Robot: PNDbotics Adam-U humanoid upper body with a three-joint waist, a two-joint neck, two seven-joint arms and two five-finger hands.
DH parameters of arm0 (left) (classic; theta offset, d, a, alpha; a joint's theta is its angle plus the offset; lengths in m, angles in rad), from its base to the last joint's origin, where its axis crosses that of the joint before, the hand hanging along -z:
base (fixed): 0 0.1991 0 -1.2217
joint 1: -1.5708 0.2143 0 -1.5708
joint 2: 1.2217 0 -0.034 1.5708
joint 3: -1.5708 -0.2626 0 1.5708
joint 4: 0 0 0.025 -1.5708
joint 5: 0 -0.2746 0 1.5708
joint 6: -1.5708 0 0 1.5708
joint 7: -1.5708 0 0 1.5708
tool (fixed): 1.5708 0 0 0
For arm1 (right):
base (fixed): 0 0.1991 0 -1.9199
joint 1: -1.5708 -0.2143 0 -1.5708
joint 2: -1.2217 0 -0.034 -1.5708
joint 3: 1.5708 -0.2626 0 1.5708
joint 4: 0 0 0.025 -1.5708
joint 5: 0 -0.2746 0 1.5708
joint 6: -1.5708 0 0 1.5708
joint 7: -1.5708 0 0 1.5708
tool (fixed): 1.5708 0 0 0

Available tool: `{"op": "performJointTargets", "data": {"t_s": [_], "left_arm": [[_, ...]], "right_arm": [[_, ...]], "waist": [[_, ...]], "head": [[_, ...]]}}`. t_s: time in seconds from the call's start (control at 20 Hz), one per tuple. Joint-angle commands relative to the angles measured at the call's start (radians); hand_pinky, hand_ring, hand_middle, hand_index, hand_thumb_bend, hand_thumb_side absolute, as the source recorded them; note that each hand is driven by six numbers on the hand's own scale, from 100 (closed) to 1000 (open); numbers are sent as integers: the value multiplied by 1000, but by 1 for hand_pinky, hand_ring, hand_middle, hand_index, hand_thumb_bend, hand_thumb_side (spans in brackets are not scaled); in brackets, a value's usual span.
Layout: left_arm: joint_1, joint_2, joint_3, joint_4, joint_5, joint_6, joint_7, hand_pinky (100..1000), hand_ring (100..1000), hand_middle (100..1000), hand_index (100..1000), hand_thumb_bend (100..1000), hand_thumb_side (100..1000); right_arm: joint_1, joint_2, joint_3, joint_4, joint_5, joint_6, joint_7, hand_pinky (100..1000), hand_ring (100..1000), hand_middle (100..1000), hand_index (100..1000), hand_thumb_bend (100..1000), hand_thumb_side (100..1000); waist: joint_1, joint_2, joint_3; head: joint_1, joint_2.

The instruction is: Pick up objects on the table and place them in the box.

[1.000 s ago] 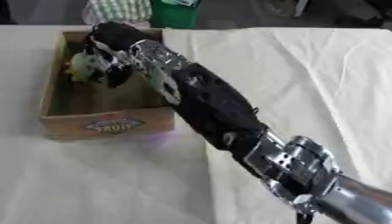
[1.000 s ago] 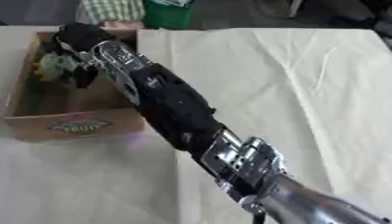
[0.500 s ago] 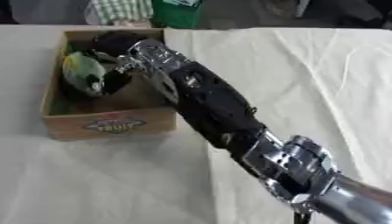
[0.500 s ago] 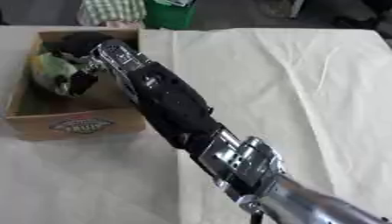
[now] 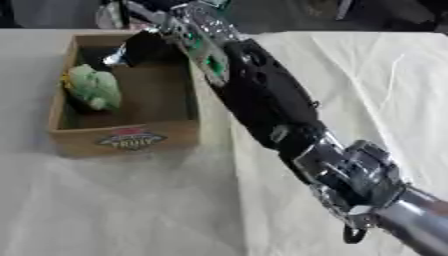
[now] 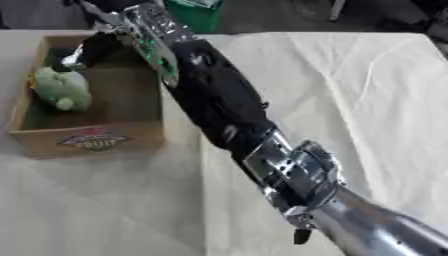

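A wooden box [image 5: 122, 141] with a fruit label on its front wall stands at the left of the table. Inside it, against the left wall, lies a soft green object [image 5: 92, 89], touched by nothing. My right arm runs from the lower right up to the box's far right corner. There my right hand [image 5: 140, 47] hangs over the far end of the box, open, its dark fingers relaxed and pointing down-left, clear of the green object. My left hand shows in neither view.
A wrinkled white cloth [image 6: 350, 85] covers the table to the right of and in front of the box. A green container [image 6: 199, 11] stands beyond the table's far edge behind the box.
My right hand has let go of the green object and risen toward the box's far right corner. The object now lies alone at the box's left side.
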Motion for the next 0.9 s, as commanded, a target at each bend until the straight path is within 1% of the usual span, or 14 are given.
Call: {"op": "performJointTargets", "data": {"t_s": [0.05,0.1,0.3,0.4,0.45,0.5,0.55,0.6,0.65,0.7,0.75,0.8,0.9], "left_arm": [[4,25,10,-17,-9,1,7,779,496,499,685,109,600],[6,25,12,-17,-10,1,9,779,496,499,685,104,610],[11,25,15,-17,-15,2,15,779,496,499,685,103,610],[12,26,16,-17,-16,2,16,779,496,499,685,103,610],[13,25,16,-17,-17,2,17,778,496,500,685,103,611],[17,25,20,-17,-19,2,20,778,496,500,685,103,611],[19,25,21,-17,-21,2,22,778,496,500,685,103,611],[21,25,22,-17,-22,1,24,777,496,500,685,103,612],[22,25,23,-17,-23,1,25,777,496,500,685,103,612],[23,25,24,-17,-24,0,27,777,496,500,685,103,612],[25,25,25,-17,-25,0,28,777,496,500,685,103,612],[26,25,26,-17,-26,0,30,777,496,500,685,103,612],[26,24,27,-17,-28,-1,31,776,496,500,685,102,613]], "right_arm": [[-24,-89,-14,-125,-143,43,4,867,767,609,953,609,824],[-20,-116,-17,-167,-189,58,1,868,765,607,953,635,768],[6,-212,-35,-307,-363,139,-22,871,755,602,949,609,785],[14,-232,-34,-345,-411,172,-27,871,755,602,949,609,785],[19,-245,-39,-362,-427,184,-36,861,694,576,926,425,743],[44,-289,-65,-414,-474,199,-92,858,684,572,909,364,716],[73,-329,-78,-472,-540,223,-160,857,681,571,900,324,697],[98,-364,-87,-524,-604,248,-227,853,672,572,882,223,651],[121,-392,-91,-570,-663,271,-288,853,672,572,882,223,651],[142,-421,-94,-612,-711,286,-341,846,678,588,874,100,734],[170,-454,-100,-658,-753,296,-393,846,678,586,874,117,651],[197,-482,-104,-698,-791,304,-436,841,675,594,855,100,546],[262,-542,-124,-777,-872,302,-533,831,657,591,838,100,401]], "waist": [[11,-27,-9],[12,-30,-15],[15,-37,-35],[16,-38,-37],[17,-39,-41],[21,-42,-52],[23,-43,-57],[25,-45,-63],[26,-46,-66],[28,-46,-71],[29,-46,-75],[31,-46,-80],[34,-45,-88]], "head": [[13,14],[19,18],[41,25],[44,26],[52,27],[72,31],[85,33],[96,35],[103,36],[112,36],[120,36],[127,35],[138,33]]}}
